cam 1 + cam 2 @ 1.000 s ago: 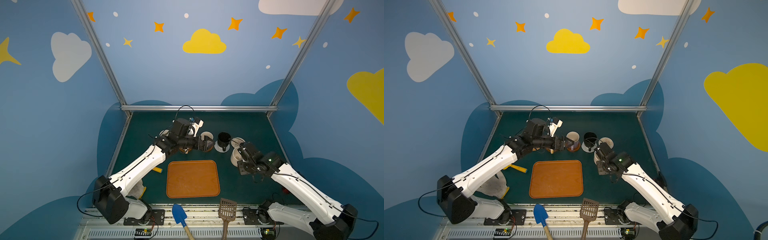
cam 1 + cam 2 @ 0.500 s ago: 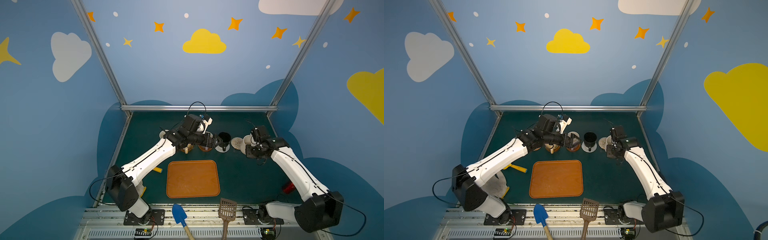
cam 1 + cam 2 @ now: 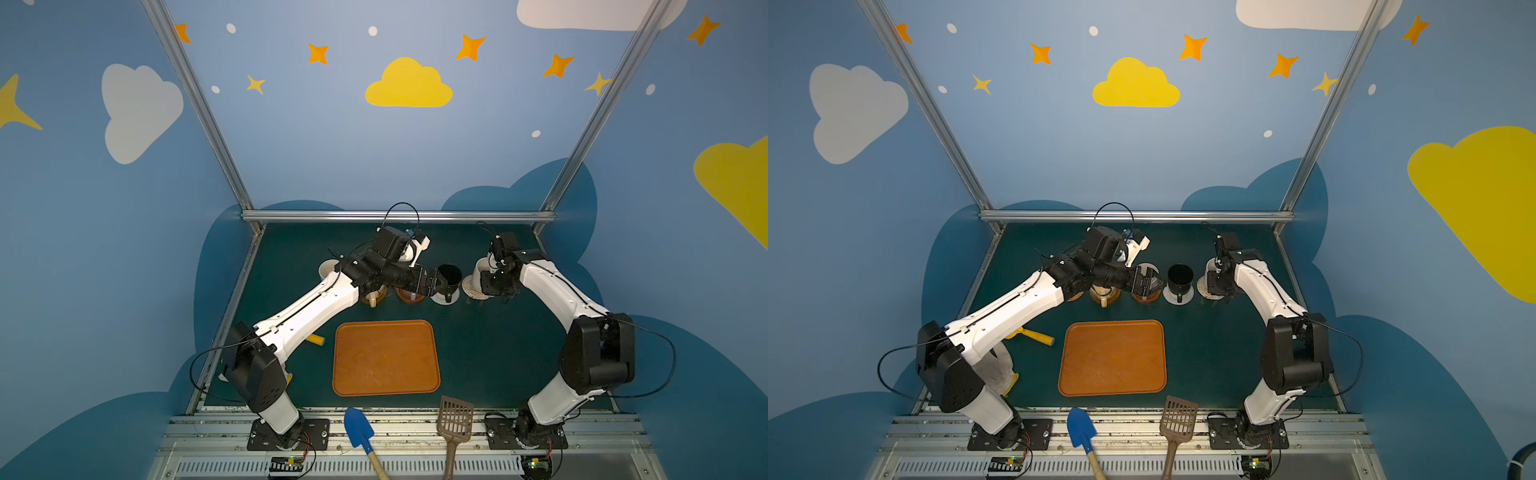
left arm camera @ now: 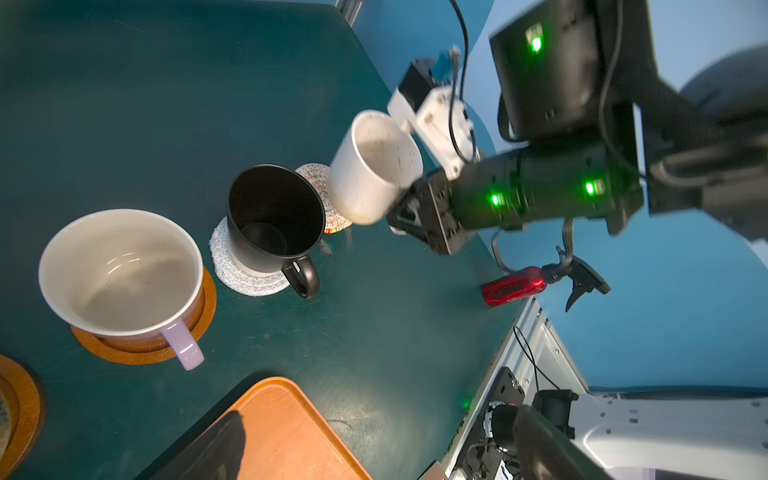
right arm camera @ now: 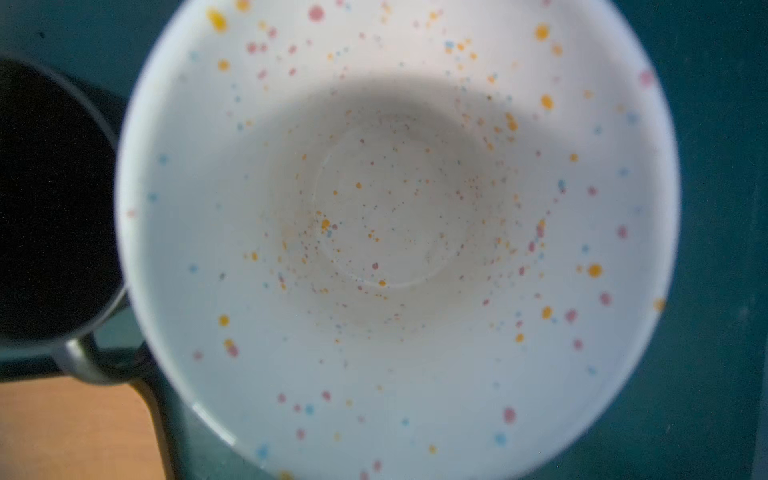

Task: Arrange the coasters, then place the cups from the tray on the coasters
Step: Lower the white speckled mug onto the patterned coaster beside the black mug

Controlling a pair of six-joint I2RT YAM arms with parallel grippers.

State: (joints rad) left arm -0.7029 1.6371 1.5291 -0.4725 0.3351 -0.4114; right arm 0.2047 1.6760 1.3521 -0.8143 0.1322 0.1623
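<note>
Left wrist view: right gripper [image 4: 409,210] is clamping the speckled cup [image 4: 374,166], tilting it over the last bare coaster [image 4: 336,220] for set-down; left gripper [image 3: 1149,281] is hanging released.

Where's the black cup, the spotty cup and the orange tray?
black cup [image 4: 274,216], left wrist view, its dark inside.
spotty cup [image 4: 361,195], left wrist view, its outer side.
orange tray [image 3: 386,357], a top view, its bare middle.

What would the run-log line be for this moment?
step: placing last cup | right gripper: shut on speckled mug, tilted at patterned coaster | left gripper: open | tray: empty
</note>
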